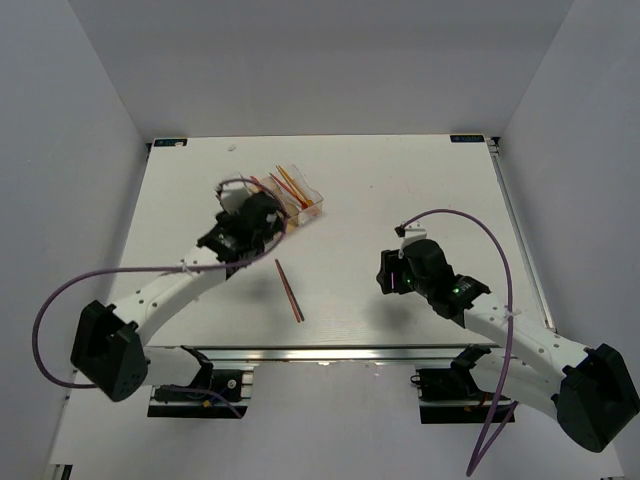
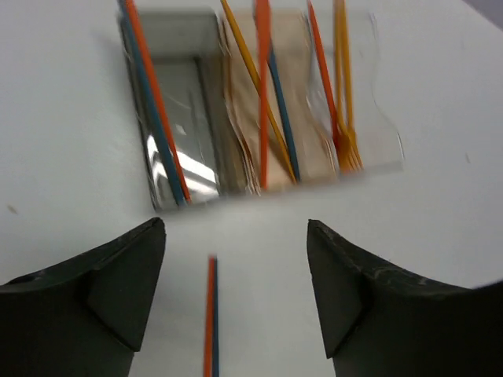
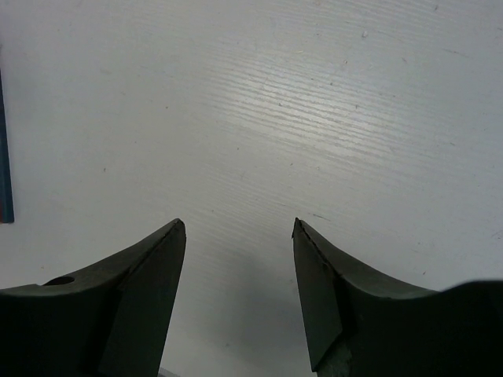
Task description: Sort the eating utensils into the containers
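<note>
The three joined bins (image 1: 305, 205) stand at the table's back middle; in the left wrist view the dark bin (image 2: 177, 118), amber bin (image 2: 251, 118) and clear bin (image 2: 354, 118) each hold orange, red or blue utensils. A red and a blue utensil (image 1: 289, 290) lie together on the table in front of them, and show in the left wrist view (image 2: 211, 314) between the fingers. My left gripper (image 1: 268, 222) is open and empty, just short of the bins (image 2: 236, 251). My right gripper (image 1: 385, 272) is open and empty over bare table (image 3: 239, 236). A blue utensil tip (image 3: 5, 157) shows at its left edge.
The white table (image 1: 400, 180) has raised grey walls on three sides. A metal rail (image 1: 330, 353) runs along the near edge between the arm bases. Purple cables loop from both arms.
</note>
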Motion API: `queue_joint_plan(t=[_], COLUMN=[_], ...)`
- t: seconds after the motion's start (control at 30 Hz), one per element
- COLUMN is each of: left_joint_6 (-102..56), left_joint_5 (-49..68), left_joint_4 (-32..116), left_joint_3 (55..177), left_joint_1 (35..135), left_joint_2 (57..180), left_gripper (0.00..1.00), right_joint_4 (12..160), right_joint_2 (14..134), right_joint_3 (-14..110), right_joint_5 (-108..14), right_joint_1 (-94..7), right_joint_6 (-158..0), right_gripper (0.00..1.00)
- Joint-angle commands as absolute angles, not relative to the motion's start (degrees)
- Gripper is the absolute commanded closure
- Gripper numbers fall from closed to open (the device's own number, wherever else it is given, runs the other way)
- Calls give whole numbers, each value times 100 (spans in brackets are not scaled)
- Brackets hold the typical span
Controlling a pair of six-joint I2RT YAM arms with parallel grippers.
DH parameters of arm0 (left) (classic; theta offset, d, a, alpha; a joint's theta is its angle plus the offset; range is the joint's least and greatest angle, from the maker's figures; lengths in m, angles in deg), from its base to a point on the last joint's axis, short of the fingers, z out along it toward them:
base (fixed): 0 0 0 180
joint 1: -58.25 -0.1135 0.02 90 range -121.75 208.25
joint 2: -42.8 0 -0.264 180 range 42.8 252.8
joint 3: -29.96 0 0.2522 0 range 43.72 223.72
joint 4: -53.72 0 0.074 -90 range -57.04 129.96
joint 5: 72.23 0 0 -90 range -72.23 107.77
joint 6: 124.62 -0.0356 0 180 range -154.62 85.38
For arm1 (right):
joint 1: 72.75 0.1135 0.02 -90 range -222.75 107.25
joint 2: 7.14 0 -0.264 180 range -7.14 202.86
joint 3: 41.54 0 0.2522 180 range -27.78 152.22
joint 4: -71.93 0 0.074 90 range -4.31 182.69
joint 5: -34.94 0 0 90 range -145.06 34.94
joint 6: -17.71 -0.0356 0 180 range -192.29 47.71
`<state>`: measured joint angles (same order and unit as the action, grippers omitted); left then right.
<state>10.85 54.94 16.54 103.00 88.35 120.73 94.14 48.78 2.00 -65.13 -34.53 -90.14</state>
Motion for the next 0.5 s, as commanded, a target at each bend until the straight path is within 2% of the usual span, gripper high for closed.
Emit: queue_joint_plan(t=[0.0,0.03,0.1,0.13,0.2,0.37,0.47], left_joint_6=[1985,2344,2680,3030,3348,3823,4034], left_joint_5=[5161,5152,5204,5362,5486,5389,5486], left_joint_4=[807,788,736,631,385,384,297], left_joint_3=[9664,9384,9163,9066,9021,8916,8819], left_joint_1=[9906,10173,10952,11218,11824,12337,12337], left_joint_2=[11594,11462,11408,11408,11548,11882,11892], left_gripper=[20,29,31,36,36,42,55], right_joint_4=[9606,9650,9764,9791,9905,9975,9985], right_joint_2=[4911,4911,4903,4894,4885,4718,4683], right_joint_3=[544,562,579,597,615,527,509], right_joint_5=[-6464,-6482,-6491,-6482,-6465,-6517,-6552], right_joint_1=[-3469,-3469,-3469,-3469,-3469,-3478,-3469], right_joint_6=[-9119,-9136,-9137,-9145,-9154,-9172,-9189], right_gripper=[37,36,35,35,34,33,33])
